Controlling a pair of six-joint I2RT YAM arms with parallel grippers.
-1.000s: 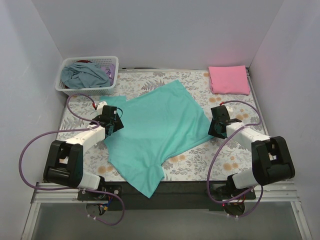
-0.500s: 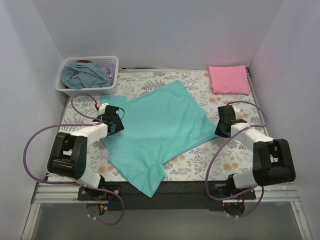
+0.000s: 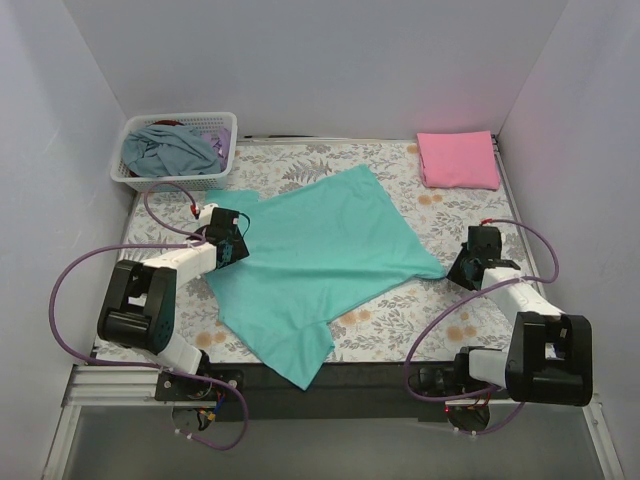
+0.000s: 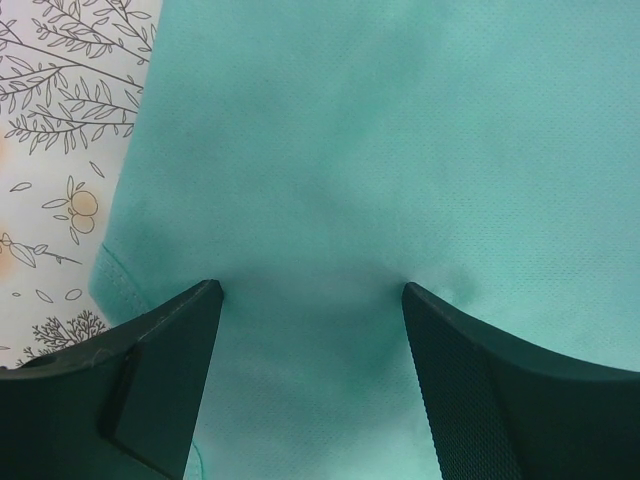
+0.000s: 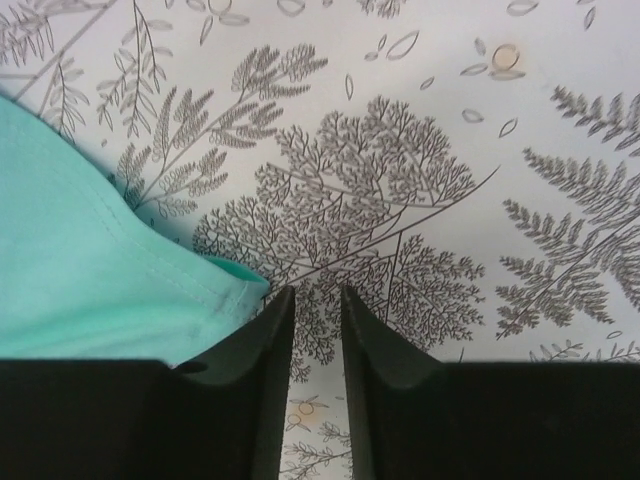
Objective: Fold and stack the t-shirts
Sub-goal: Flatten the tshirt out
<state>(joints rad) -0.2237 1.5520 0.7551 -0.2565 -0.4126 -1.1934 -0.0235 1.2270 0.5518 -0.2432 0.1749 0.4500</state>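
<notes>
Laboratory robot test cell, identified by plain white walls (image 3: pixel 320 60) enclosing a table (image 3: pixel 400 320) with a leaf-print cover, a left arm (image 3: pixel 165 265) and right arm (image 3: pixel 520 295) bolted to a metal rail (image 3: pixel 330 398), and loose purple cables (image 3: pixel 55 300).

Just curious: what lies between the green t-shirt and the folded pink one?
Between teal t-shirt and pink t-shirt, only bare leaf-patterned table, per the top view.

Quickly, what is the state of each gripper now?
Left gripper: open wide above the teal t-shirt, holding nothing.
Right gripper: open only slightly, nothing between the fingers; the shirt's corner lies beside them.
</notes>
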